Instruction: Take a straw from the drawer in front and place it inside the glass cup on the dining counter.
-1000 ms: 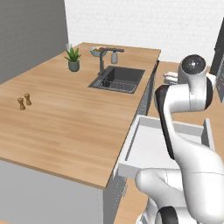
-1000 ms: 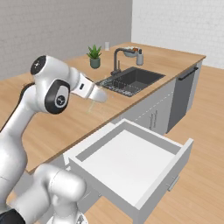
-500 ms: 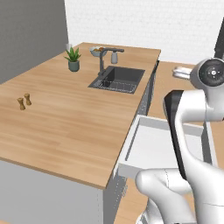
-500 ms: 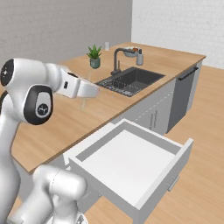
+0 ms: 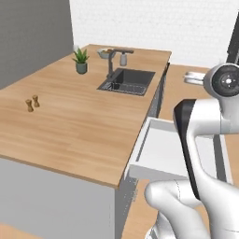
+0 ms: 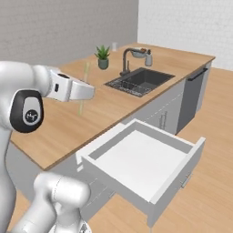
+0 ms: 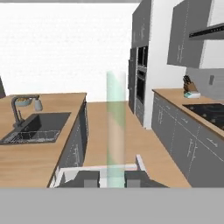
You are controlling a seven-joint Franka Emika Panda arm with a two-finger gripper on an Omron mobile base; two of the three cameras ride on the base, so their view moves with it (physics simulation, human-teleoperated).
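My gripper [image 6: 87,91] is shut on the straw [image 6: 83,88], a thin pale green stick held about upright beside the dining counter [image 6: 59,132]. In the hand view the straw [image 7: 116,131] rises from between my fingertips, where the gripper [image 7: 115,179] closes on it. The drawer [image 6: 141,159] stands pulled open to the right of my hand, its pale inside bare; it also shows below the counter edge [image 5: 163,149]. A small pale thing at the far corner behind the plant looks like the glass cup [image 6: 113,45] [image 5: 75,47].
A dark sink [image 6: 139,82] with a faucet [image 6: 129,57] and a grey soap bottle [image 6: 148,58] is set in the counter. A potted plant [image 5: 81,60] stands near the far left. Two small shakers [image 5: 32,103] sit at the left. Wall cabinets and a hob [image 7: 205,109] lie across the aisle.
The arm has drawn back toward its base, carrying the straw with it. The drawer stays open.
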